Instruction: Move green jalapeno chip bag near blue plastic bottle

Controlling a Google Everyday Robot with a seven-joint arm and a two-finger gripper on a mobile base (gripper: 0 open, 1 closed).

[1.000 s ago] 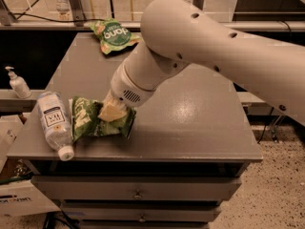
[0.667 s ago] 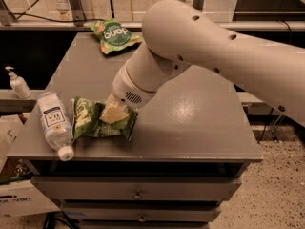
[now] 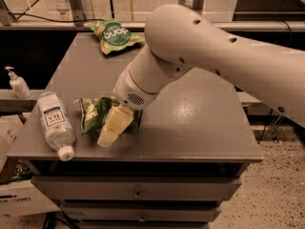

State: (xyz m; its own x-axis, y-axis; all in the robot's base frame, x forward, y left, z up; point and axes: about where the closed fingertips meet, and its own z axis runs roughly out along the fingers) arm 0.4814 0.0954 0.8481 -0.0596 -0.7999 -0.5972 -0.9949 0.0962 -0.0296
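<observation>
The green jalapeno chip bag (image 3: 95, 112) lies crinkled and flat on the grey table (image 3: 190, 128), near the front left. Right beside it on the left lies the blue plastic bottle (image 3: 55, 124), on its side with its white cap toward the front edge. A narrow gap separates bag and bottle. My gripper (image 3: 112, 128) hangs from the big white arm (image 3: 200, 46) over the right part of the bag. Its pale fingers (image 3: 117, 120) point down and forward, open, and do not lift the bag. The bag's right end is hidden behind them.
A lighter green bag with a round logo (image 3: 114, 35) lies at the table's back edge. A small white pump dispenser (image 3: 18, 84) stands on a ledge to the left. Drawers (image 3: 138, 193) are under the tabletop. A cardboard box (image 3: 19, 199) sits at the lower left.
The gripper has opened fully over the bag, so its pale fingers show more. The bag has shifted a little to the right, and the bottle stays where it was.
</observation>
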